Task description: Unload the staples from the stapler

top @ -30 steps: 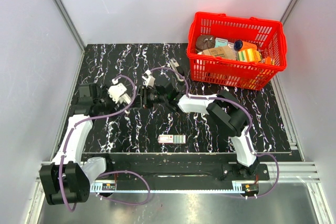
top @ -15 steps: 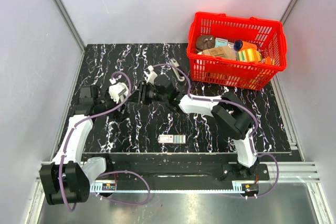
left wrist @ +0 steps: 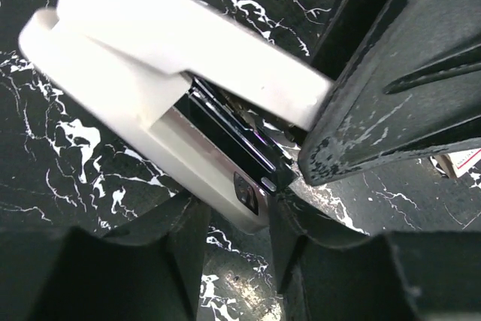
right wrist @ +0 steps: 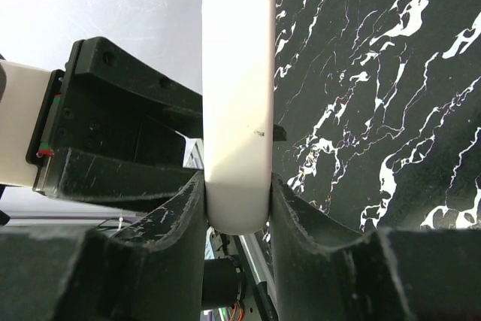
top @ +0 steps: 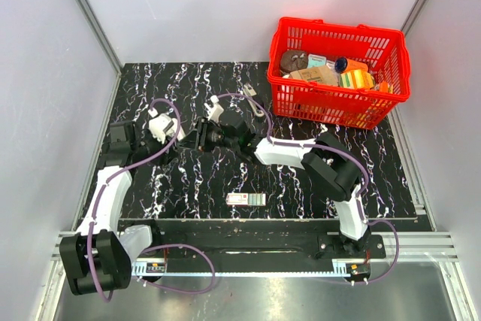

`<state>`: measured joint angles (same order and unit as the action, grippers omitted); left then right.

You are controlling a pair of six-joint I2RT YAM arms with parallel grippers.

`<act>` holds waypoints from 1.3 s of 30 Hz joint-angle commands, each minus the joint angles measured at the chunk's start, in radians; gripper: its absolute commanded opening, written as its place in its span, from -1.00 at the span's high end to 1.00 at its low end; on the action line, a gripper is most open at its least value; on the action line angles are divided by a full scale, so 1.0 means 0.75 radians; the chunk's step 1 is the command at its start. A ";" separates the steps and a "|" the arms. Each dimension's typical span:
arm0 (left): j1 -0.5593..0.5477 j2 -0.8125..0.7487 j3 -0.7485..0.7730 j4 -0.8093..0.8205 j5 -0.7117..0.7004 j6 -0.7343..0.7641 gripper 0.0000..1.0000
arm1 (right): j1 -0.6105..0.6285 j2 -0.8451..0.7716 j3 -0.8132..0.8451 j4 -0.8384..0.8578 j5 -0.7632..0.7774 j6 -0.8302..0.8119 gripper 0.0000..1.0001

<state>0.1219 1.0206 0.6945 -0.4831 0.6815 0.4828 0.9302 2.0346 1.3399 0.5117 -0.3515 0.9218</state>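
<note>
Currently | right gripper (right wrist: 237, 186) clamps stapler (right wrist: 237, 95) | left gripper (left wrist: 234, 212) pinches its lower arm between fingers | risk: if you tug crookedly, stapler twists free, scattering staples.

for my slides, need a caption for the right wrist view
Wrist close-up: right hand clamped on one end of the white stapler, black marbled table behind.

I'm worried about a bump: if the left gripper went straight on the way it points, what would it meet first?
The stapler: the end of its lower arm sits between the left gripper's fingers, so it would press in at once. The right gripper, holding the upper arm, seems just beyond.
</note>
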 commanded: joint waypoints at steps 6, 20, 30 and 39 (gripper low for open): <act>0.028 -0.074 -0.014 0.112 -0.076 0.043 0.85 | 0.040 -0.076 -0.026 0.121 -0.028 0.027 1.00; 0.030 -0.172 -0.147 0.253 -0.307 0.313 1.00 | 0.038 -0.099 -0.101 0.130 -0.096 -0.016 1.00; 0.028 -0.312 -0.370 0.574 -0.450 0.606 1.00 | 0.038 -0.058 -0.154 0.170 -0.210 -0.088 1.00; 0.028 -0.316 -0.441 0.716 -0.496 0.843 1.00 | 0.038 -0.033 -0.140 0.146 -0.253 -0.176 1.00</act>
<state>0.1383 0.7872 0.3843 -0.1074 0.4095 0.9489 0.9546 2.0323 1.2079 0.5549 -0.4881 0.7612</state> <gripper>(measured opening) 0.148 0.394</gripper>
